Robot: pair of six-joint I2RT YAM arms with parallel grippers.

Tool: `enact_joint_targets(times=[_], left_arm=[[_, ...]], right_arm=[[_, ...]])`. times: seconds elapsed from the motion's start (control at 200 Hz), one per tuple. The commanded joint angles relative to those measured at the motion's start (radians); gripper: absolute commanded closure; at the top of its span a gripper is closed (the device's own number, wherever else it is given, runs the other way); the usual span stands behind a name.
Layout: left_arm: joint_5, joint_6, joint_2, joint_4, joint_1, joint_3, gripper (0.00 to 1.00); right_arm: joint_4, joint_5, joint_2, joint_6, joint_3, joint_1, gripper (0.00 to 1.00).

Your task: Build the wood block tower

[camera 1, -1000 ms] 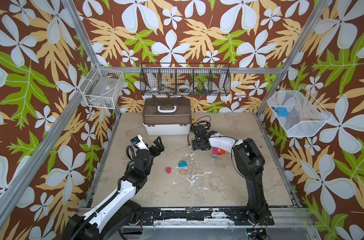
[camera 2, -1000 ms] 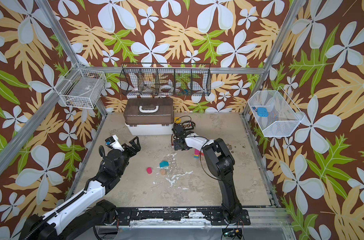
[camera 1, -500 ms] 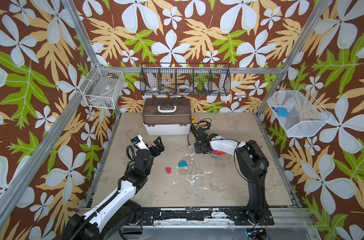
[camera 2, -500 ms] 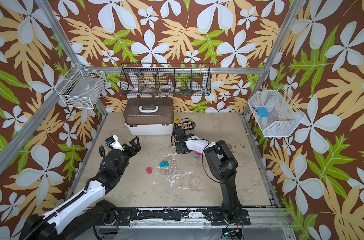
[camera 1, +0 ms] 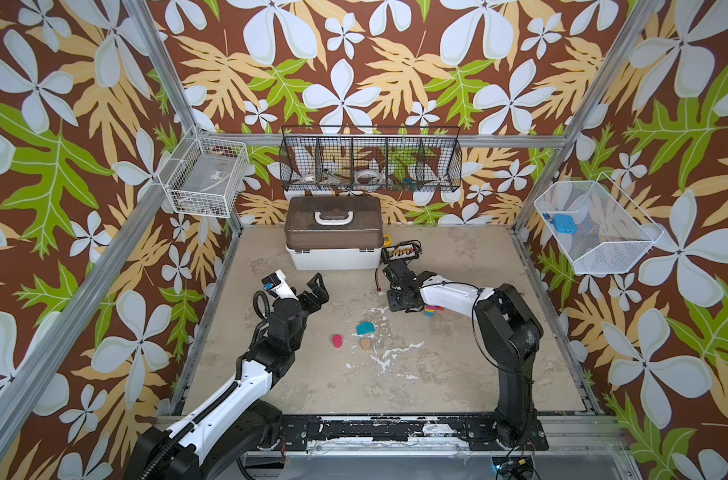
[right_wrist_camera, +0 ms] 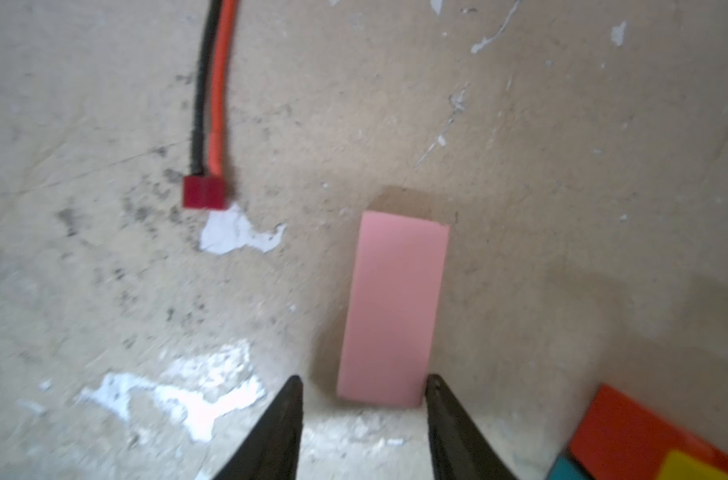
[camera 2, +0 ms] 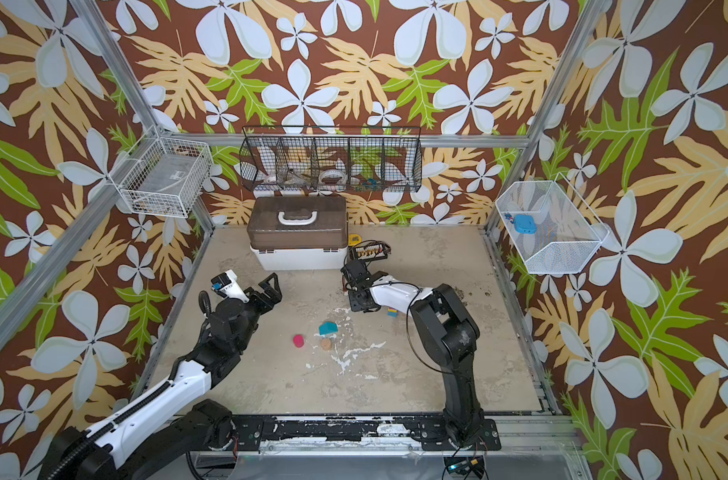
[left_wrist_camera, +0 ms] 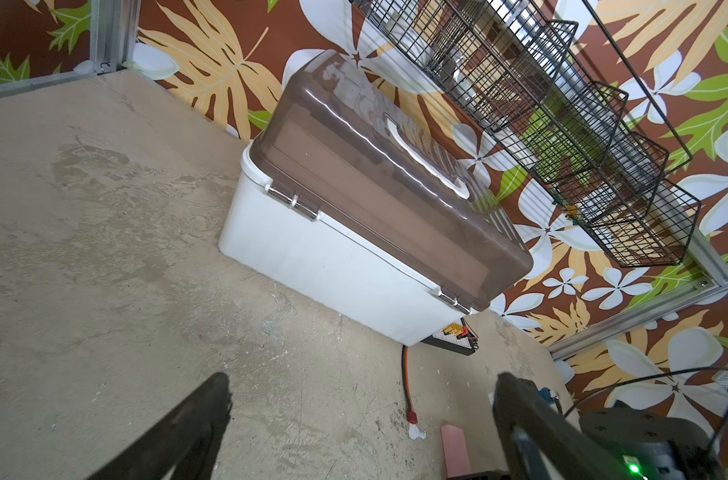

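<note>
Counter (camera 1: 437,374): beige, concrete-look, rough, with chipped white patches. Right fingers (right_wrist_camera: 279,424) are black and tapered. They stand apart, low over the counter, straddling the near end of the pink block (right_wrist_camera: 391,311). That block is a matte rectangular bar lying flat. One tip sits just beside its edge with a gap on the other side, so it is not clamped.

Near it is the tower (camera 1: 431,309), a low stack of painted blocks. Red, yellow and teal faces show in the right wrist view; the white forearm mostly hides it in both top views.

Loose mid-counter, apart from the stack:
- teal roof piece (camera 1: 365,327)
- magenta cylinder (camera 1: 337,340)
- tan cylinder (camera 1: 365,343), near the teal one

Left fingers (left_wrist_camera: 188,428) are wide apart, empty, above the counter, facing the toolbox (camera 1: 333,237). The toolbox has a white plastic base, a translucent brown lid that is shut, a white handle and metal latches. Electronic board (camera 1: 402,251) lies beside it. Red-black cable (right_wrist_camera: 212,104) ends in a red plug.

- Black wire basket (camera 1: 453,166), back wall: divided into compartments, holds white rings and small bits I can't identify.
- White wire basket (camera 1: 200,203), left wall: holds a flat clear box.
- White mesh basket (camera 1: 611,257), right wall: holds a blue thing (camera 1: 564,222).
</note>
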Motion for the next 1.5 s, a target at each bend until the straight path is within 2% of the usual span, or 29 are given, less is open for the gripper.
enact_joint_targets(times=[0.0,0.225,0.461,0.957,1.223,1.498], left_arm=[[0.000,-0.008,0.002,0.016,0.001,0.005,0.00],[0.001,-0.008,-0.005,0.013,0.001,0.004,0.00],[-0.004,-0.008,-0.011,0.010,0.001,0.002,0.00],[-0.009,-0.005,-0.002,0.007,0.001,0.005,0.00],[-0.011,-0.005,-0.003,0.004,0.001,0.005,0.00],[-0.008,-0.005,-0.004,0.003,0.001,0.006,0.00]], right_arm=[[0.021,0.050,-0.059,0.024,-0.031,0.028,0.42],[0.073,0.093,-0.262,0.075,-0.161,0.120,0.42],[0.165,0.103,-0.395,0.119,-0.285,0.289,0.44],[0.192,0.043,-0.270,0.133,-0.260,0.454,0.41],[0.170,0.096,-0.179,0.133,-0.243,0.456,0.41],[0.176,0.090,-0.115,0.132,-0.219,0.455,0.42]])
